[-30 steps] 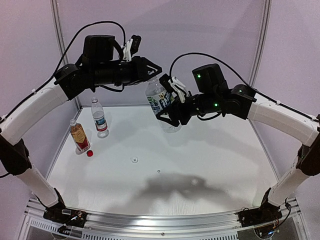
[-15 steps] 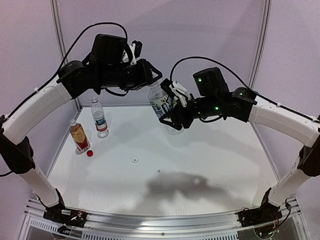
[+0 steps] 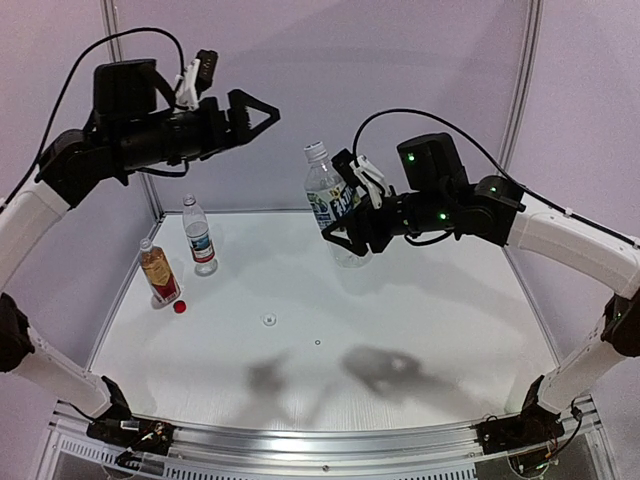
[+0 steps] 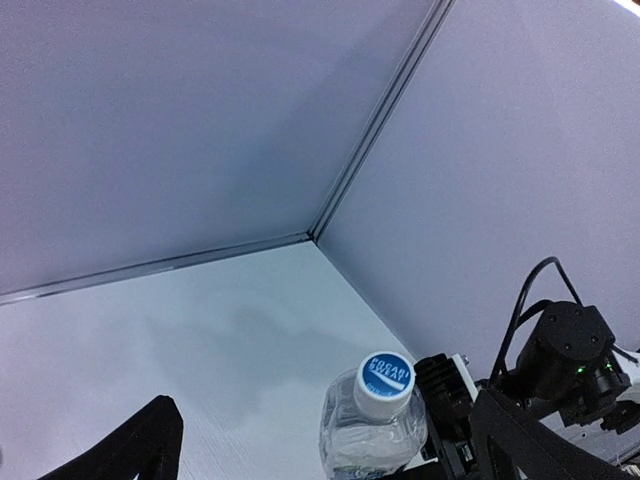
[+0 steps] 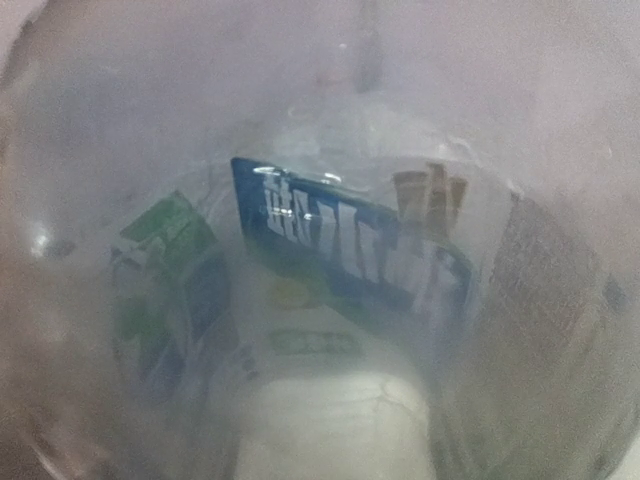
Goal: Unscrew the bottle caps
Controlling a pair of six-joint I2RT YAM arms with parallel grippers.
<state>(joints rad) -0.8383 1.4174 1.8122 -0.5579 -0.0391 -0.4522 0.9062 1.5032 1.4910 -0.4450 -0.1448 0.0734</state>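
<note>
My right gripper [image 3: 342,212] is shut on a clear bottle [image 3: 333,205] with a green-blue label and holds it upright above the table. A whitish cap [image 3: 315,150] with a blue top [image 4: 385,384] sits on its neck. That bottle [image 5: 330,280] fills the right wrist view as a blur and hides the fingers. My left gripper [image 3: 262,122] is open and empty, up and to the left of the cap and apart from it. A clear bottle [image 3: 198,235] and an amber bottle [image 3: 158,272] stand capless at the far left. A red cap [image 3: 180,307] and a whitish cap [image 3: 268,320] lie loose on the table.
The white table [image 3: 420,310] is walled by grey panels at the back and sides, with a metal corner post [image 3: 140,180] behind the left arm. Both arms' shadows fall on the near middle of the table.
My left gripper has opened, let go of the cap and swung up and away to the left. The right arm has tipped the bottle more upright.
</note>
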